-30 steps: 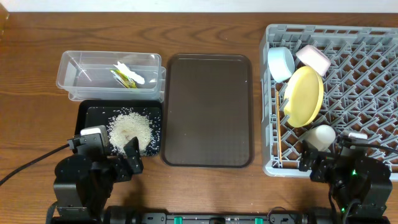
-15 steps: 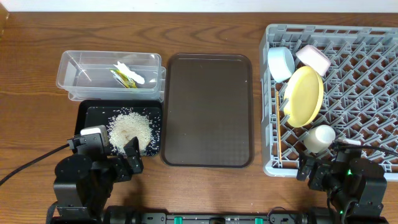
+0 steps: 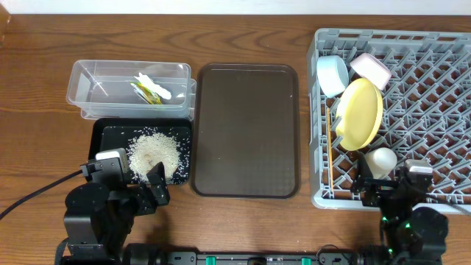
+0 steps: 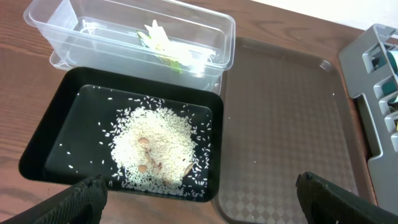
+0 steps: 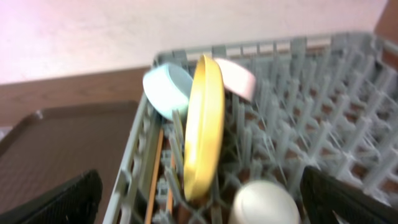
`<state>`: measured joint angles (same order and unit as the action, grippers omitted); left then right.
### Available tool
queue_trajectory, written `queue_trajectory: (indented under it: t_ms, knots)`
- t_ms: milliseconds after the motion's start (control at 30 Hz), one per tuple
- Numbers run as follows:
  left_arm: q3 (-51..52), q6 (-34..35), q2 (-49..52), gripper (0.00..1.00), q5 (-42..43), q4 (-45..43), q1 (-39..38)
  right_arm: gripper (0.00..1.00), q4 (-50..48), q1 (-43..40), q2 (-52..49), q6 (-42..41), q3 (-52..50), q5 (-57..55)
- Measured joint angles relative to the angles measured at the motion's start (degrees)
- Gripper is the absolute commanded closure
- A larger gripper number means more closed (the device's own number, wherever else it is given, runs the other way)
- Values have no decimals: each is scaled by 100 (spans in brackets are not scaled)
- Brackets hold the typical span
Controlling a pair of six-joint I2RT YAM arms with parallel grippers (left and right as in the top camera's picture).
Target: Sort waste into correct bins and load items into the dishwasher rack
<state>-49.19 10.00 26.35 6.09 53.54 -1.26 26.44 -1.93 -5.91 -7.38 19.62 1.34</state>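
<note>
**Ahead of the right gripper (image 5: pixel 202 205): rack partly loaded, clean approach wanted**

Holds nothing, jaws spread wide. Just in front and below: pale cup (image 5: pixel 264 202), inside the near wall of the dishwasher rack (image 5: pixel 273 45). Beyond the cup: yellow plate (image 5: pixel 202 124) on edge, then light blue bowl (image 5: pixel 166 87) and pale pink bowl (image 5: pixel 235 78) farthest off; chopsticks (image 5: pixel 155 174) low to the left. Seems partly loaded; probably just a matter of reaching for the cup. Move in around it, keep the jaws wide, and clear the wall without brushing the cup, probably light and easy to tip. Ahead of the left gripper (image 4: pixel 208 202), equally wide open and empty: rice (image 4: pixel 158 146) heaped in the black tray (image 4: pixel 50 137), wrapper (image 4: pixel 165 46) in the clear tub (image 4: pixel 62 25) farther on.
</note>
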Motion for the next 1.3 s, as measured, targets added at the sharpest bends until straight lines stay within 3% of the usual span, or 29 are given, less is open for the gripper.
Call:
queue_trajectory:
  t_ms: [467,1300]
  knots:
    - [0,-2,0,0,0,4,0,1,-2269,188,509,575,-1714,-7]
    - [0,-2,0,0,0,4,0,1,-2234,190,518,660,-1910,-9]
